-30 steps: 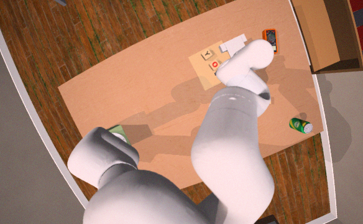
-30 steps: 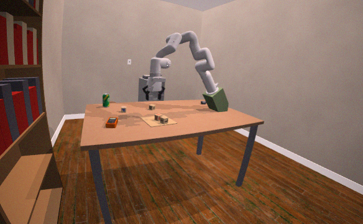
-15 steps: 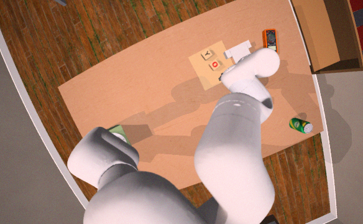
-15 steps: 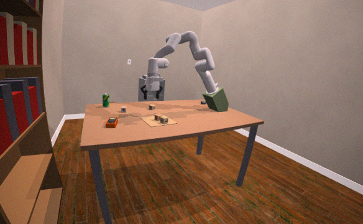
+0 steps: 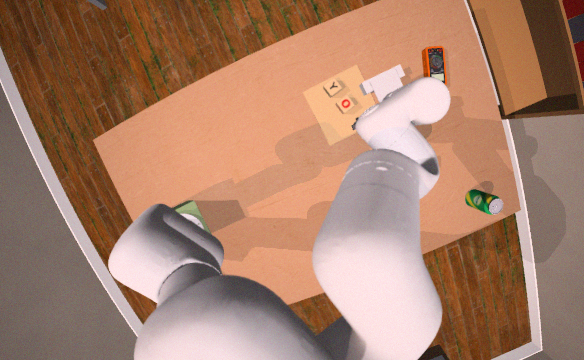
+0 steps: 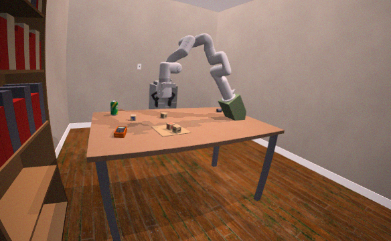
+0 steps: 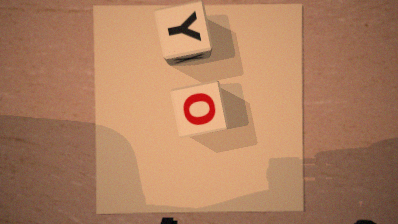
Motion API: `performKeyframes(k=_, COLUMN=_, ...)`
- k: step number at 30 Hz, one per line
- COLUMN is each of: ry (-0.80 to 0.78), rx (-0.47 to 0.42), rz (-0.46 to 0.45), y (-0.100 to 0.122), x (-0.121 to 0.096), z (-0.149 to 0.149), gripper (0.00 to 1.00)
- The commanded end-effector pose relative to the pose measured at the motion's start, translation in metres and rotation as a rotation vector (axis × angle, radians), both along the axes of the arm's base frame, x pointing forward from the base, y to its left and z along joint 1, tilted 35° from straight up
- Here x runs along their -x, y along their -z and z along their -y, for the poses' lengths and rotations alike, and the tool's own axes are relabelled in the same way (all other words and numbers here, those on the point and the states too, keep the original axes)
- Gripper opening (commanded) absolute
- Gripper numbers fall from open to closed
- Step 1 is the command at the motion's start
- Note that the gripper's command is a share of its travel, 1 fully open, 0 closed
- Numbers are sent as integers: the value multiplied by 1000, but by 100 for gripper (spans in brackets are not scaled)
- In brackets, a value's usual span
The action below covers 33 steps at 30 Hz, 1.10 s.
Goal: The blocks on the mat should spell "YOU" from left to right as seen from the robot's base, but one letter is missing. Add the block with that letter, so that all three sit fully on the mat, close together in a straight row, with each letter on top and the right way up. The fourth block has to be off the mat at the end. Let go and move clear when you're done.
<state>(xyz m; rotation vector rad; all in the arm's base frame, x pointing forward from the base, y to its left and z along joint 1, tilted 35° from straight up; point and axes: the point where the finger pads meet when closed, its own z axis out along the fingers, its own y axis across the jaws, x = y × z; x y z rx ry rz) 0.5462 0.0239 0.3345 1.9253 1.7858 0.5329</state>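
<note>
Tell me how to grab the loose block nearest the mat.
Grip the block by two opposite side faces, coming straight down: it is a cube sitting flat with room on all sides, and the open hand points down.

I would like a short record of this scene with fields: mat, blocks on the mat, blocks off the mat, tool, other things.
mat: tan square on the table
blocks on mat: Y block, O block, apart, letters up
blocks off mat: two, letters unreadable
tool: open, holds nothing, above the table
other things: green can, orange meter
</note>
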Motion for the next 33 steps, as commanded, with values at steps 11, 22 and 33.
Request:
performKeyframes(k=11, ry=-1, rx=-1, rz=4, y=-2, x=0, z=0, gripper=100)
performKeyframes(k=22, ry=-1, rx=-1, rz=4, y=-2, x=0, z=0, gripper=100)
performKeyframes(k=33, ry=105, rx=-23, rz=-32, y=-30, x=-43, z=82, gripper=100)
